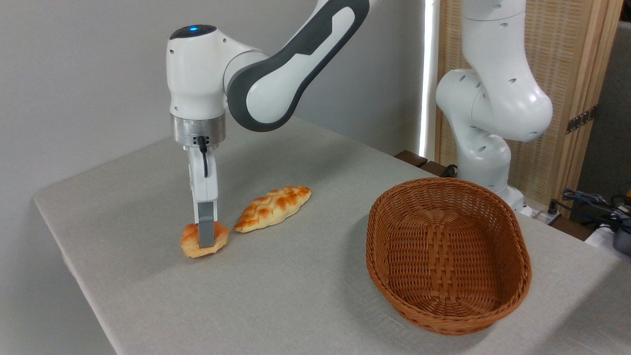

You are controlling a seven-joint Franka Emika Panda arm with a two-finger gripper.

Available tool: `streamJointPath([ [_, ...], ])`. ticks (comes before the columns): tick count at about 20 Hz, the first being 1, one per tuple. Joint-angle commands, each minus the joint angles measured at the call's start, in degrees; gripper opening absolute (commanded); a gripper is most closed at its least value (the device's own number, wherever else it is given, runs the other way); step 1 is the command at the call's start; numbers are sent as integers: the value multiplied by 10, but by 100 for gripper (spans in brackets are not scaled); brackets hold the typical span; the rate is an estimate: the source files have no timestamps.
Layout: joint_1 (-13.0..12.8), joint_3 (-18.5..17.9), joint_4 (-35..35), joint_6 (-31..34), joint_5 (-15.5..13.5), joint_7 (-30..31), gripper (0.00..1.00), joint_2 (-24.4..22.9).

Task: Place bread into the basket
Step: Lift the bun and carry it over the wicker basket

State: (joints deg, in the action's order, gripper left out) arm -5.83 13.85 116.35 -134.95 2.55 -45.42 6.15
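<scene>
The bread (pixel 203 240), a small orange-golden bun with a lumpy top, sits on the grey worktop (pixel 276 296) at the left, just beside the near end of a long braided loaf (pixel 272 208) and well apart from the wicker basket (pixel 520 276) on the right, which holds nothing. The hand (pixel 207 239) stands upright over the bun with one grey finger (pixel 207 224) down across its near face; the other finger is hidden, so whether it has closed on the bun cannot be told. The bun looks light and probably soft or springy, so a hard squeeze could dent it. Its rounded, glossy crust may slip. The best hold seems to be across the middle, low on the sides, below the knotted top.
</scene>
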Motion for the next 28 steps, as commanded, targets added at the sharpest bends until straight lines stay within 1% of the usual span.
streamJointPath([
  [1, 3, 1, 3, -8, 3, -6, 13, -4],
  [4, 4, 0, 1, -2, -9, -5, 13, -15],
  [6, 4, -4, -2, 13, -19, -6, 13, -22],
  [9, 4, -6, -2, 16, -20, -5, 13, -25],
  [10, 5, -7, -3, 21, -23, -5, 13, -33],
  [11, 5, -11, -4, 35, -32, -5, 13, -42],
  [12, 10, -17, -4, 53, -45, -7, 14, -54],
  [14, 28, -16, -4, 103, -63, -12, 14, -85],
  [15, 48, -17, -4, 158, -76, -32, 15, -113],
  [16, 62, -17, -4, 198, -86, -60, 18, -132],
  [17, 78, -18, -4, 230, -98, -97, 18, -147],
  [18, 100, -19, -4, 261, -105, -136, 18, -162],
  [20, 143, -20, -3, 335, -107, -211, 18, -189],
  [23, 194, -22, -2, 427, -101, -336, 18, -208],
  [24, 203, -33, -2, 441, -99, -371, 18, -212],
  [27, 205, -85, 1, 456, -65, -474, 19, -218],
  [28, 205, -101, 4, 463, -60, -505, 19, -219],
])
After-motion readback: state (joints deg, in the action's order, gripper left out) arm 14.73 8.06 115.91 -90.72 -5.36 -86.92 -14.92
